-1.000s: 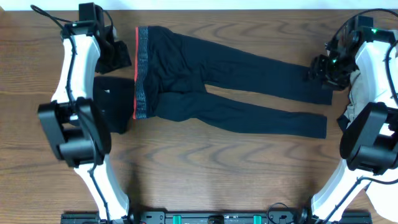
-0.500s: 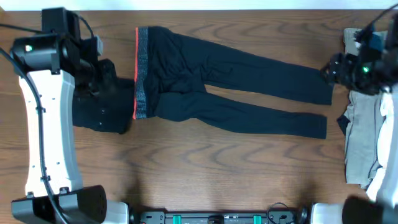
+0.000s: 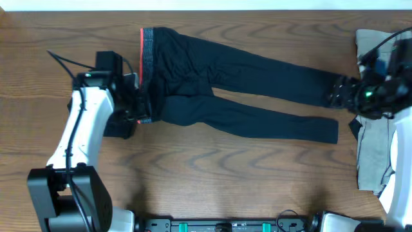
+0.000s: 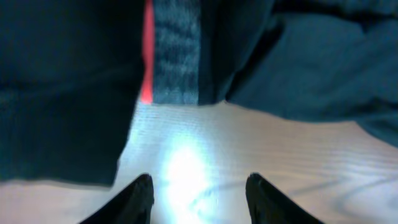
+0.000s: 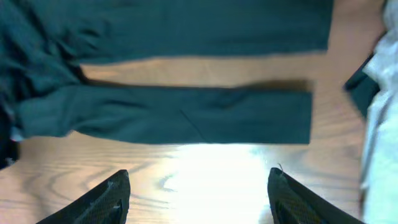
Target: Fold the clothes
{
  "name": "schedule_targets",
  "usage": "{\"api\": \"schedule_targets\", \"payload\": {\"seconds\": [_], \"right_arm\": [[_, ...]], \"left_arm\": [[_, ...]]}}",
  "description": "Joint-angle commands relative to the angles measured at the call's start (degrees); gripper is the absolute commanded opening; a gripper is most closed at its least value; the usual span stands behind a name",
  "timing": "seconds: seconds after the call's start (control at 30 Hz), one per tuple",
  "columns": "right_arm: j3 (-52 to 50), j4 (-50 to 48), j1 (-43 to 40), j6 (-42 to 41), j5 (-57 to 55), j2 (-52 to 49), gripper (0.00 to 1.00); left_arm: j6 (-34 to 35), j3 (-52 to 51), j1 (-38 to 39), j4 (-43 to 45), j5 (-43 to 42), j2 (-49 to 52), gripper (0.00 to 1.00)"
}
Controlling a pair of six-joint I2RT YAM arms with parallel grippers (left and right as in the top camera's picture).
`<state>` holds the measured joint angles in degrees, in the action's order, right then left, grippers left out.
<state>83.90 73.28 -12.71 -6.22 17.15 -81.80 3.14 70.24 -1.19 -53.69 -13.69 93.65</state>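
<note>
The table (image 3: 225,180) reads the same as it did a second ago, and the black pants (image 3: 180,77) have not shifted at all: they lie flat across the far half, waistband to my left and both legs running out to the right, with the legs splayed slightly apart. What has changed is the arms. The left arm has swung in from the far left corner and now has the left gripper (image 3: 140,106) down at the near end of the waistband (image 4: 177,56), partly over the other black garment (image 3: 119,125) beside it. The right arm has risen from beside the side pile (image 3: 373,154) to put the right gripper (image 3: 341,96) by the cuff of the far leg. On the left wrist view the left gripper (image 4: 199,186) is spread, nothing between its fingers, bare wood under it and the red-orange edge (image 4: 147,56) just ahead. The right gripper (image 5: 199,180) is likewise spread wide and empty, with the near leg's cuff (image 5: 292,118) just beyond it. I judge both ends are now lined up for a grasp, so the first fold has not yet begun.
</note>
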Motion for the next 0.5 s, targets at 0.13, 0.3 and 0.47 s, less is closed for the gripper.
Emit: {"api": "schedule_targets", "payload": {"seconds": [0.13,0.3,0.47], "right_arm": [[-14.99,-8.55,0.79,-2.80,2.80,-3.30,0.66],[-20.41,-13.35,0.76,-3.21,2.84,-3.69,0.65],[-21.14,-14.75,0.74,-3.17,2.80,-3.69,0.65]], "left_arm": [[2.64,-7.04,1.92,8.07,3.04,0.94,0.50],[8.22,-10.84,1.88,12.63,6.43,1.62,0.50],[12.72,-11.10,1.88,16.06,6.95,2.32,0.50]]}}
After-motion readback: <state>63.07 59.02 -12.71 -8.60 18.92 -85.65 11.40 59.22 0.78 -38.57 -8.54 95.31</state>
